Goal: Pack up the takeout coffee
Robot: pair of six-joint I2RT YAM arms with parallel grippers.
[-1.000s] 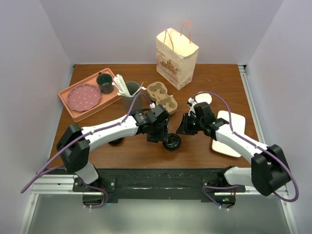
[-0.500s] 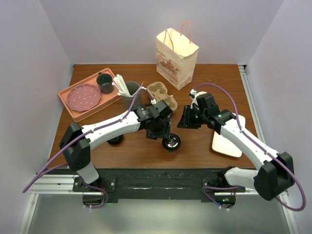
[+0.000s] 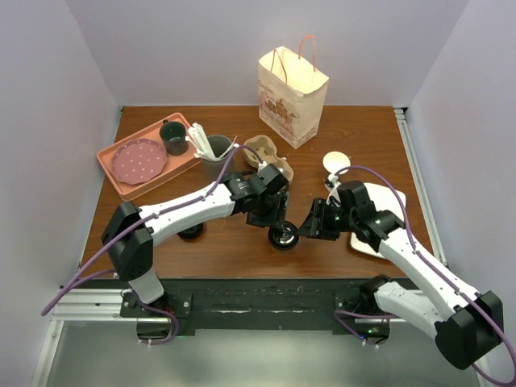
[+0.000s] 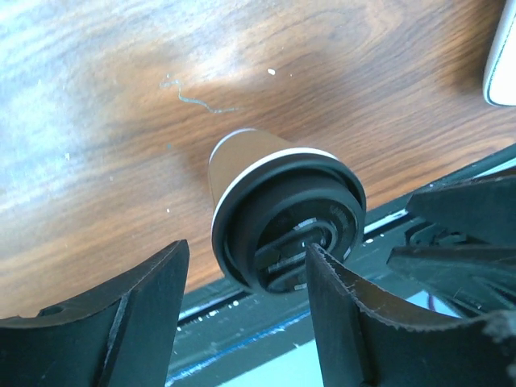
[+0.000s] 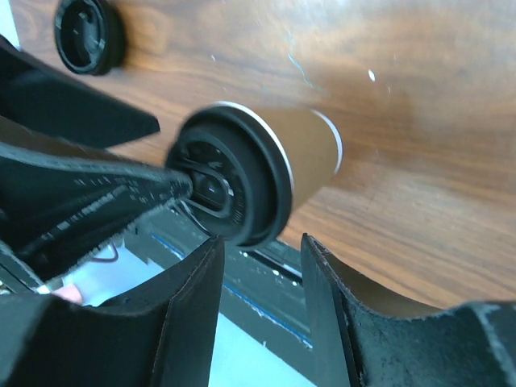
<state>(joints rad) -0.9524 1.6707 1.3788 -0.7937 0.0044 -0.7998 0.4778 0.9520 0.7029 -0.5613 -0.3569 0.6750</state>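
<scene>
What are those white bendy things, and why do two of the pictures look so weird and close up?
Those are two robot arms bolted to a wooden table. One picture looks down from above. The other two come from small cameras on the arms' wrists, so their black fingers look huge. The left gripper and right gripper are both open, close to a tan coffee cup with a black lid. Nothing is held. Farther back sit a cardboard cup carrier, a paper bag and a pink tray.
</scene>
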